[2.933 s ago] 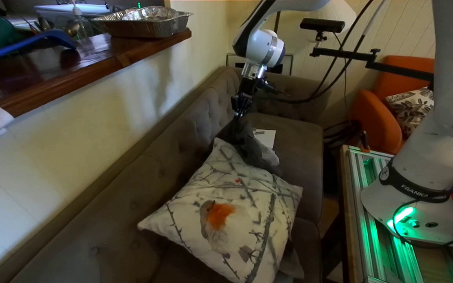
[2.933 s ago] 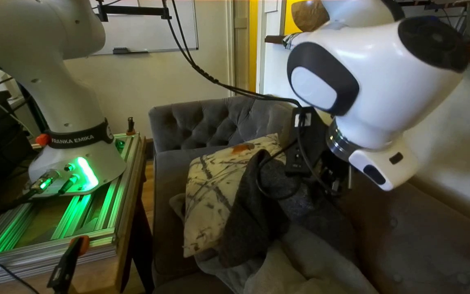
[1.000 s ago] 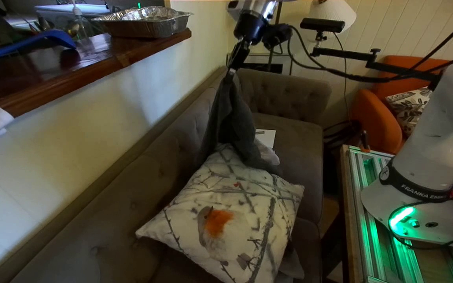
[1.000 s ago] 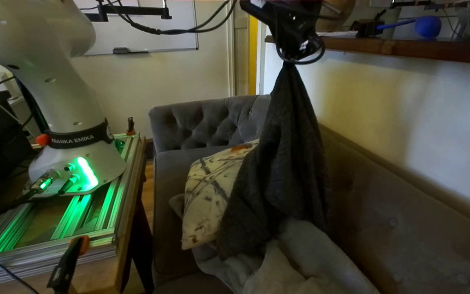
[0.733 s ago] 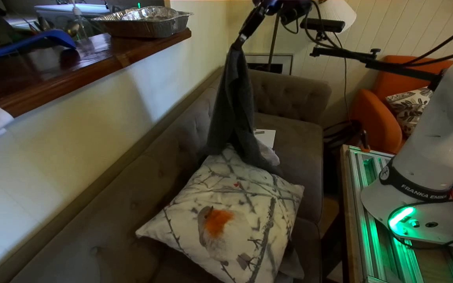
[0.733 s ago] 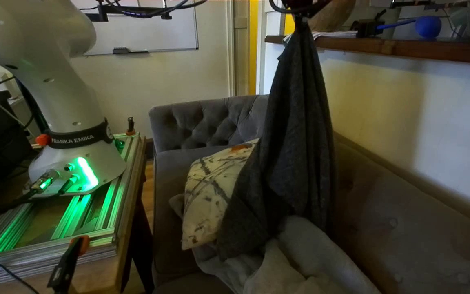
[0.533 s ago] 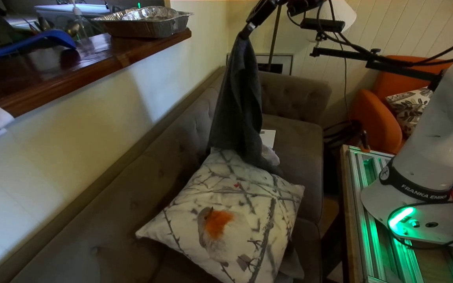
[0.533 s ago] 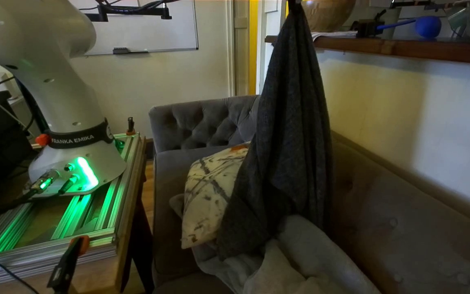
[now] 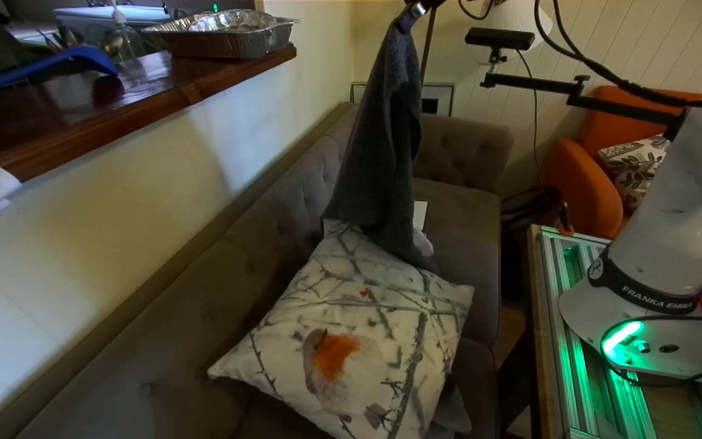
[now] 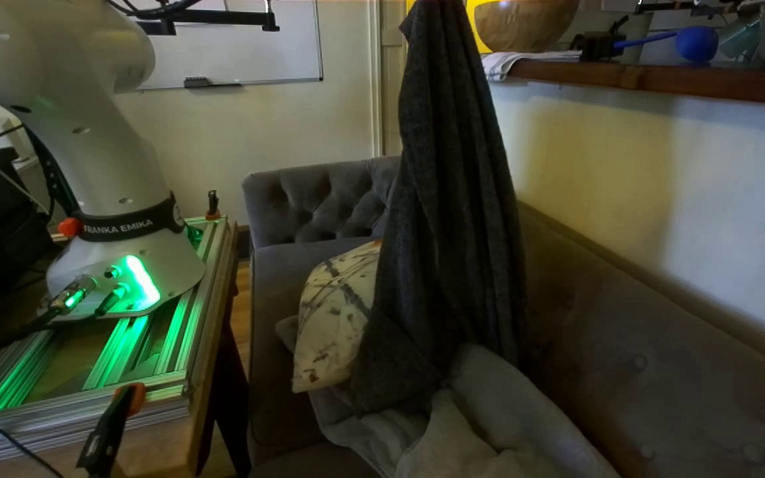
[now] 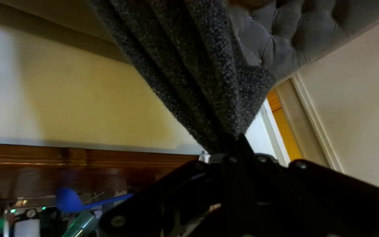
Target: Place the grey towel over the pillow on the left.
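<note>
The end effector (image 9: 412, 15) gripped the hanging towel (image 9: 381, 140), pickup done; draping the pillow (image 9: 357, 335) below it (largely bare) apparently remained.

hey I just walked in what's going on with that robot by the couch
A robot arm is holding up a dark grey towel: its gripper is shut on the top end, and the rest hangs down over the couch. The lower end is right beside the pillow; whether they touch, I can't tell. The printed bird shows in full, so the towel isn't spread over the pillow yet.
</note>
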